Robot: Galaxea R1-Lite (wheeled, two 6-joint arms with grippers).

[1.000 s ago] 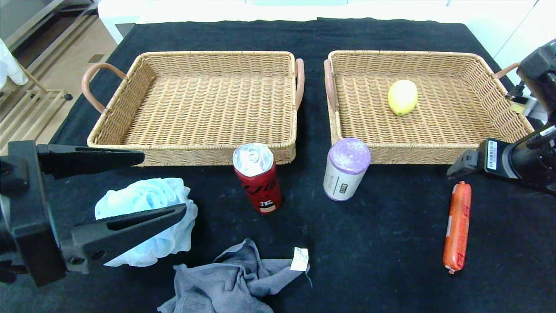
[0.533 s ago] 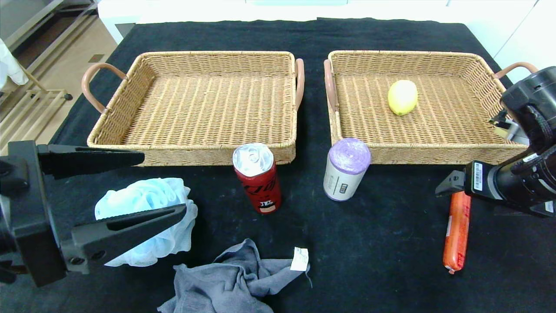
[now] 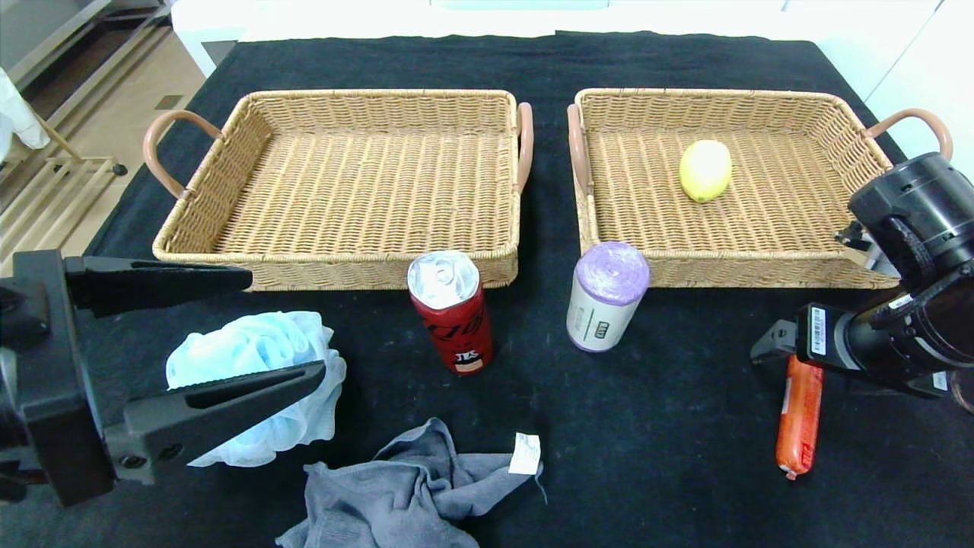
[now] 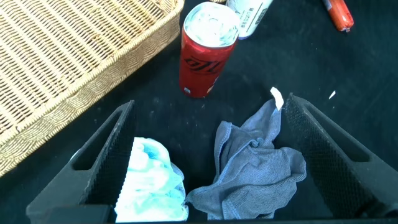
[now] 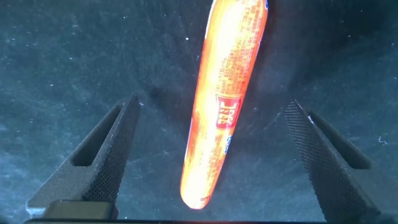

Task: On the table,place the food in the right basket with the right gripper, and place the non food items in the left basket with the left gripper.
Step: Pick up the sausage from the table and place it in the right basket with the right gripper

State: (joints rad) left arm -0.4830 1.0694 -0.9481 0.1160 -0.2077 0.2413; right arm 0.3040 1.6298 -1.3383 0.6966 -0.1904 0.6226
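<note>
1. The long orange-red plastic-wrapped sausage is seen at the lower right of the head view, lying flat on the black fabric worktop, outside the right wicker basket.
2. The right pincer is held above the sausage with its two fingers spread wide, one on each side; nothing is pinched yet.
3. The sausage is judged to be light and rather firm, but a little yielding under pressure. Its smooth wrapping is probably slippery, so a grasp across the middle, near the printed label, is advised, not at the tapered ends.
4. The yellow lemon is already lying inside the right basket.
5. The red soda can with a silver top stands upright in the centre of the head view; it is rigid and round, and is best taken at mid-height.
6. The left pincer is spread open at the lower left, around the fluffy light-blue mesh bath sponge, which is soft and very light.
</note>
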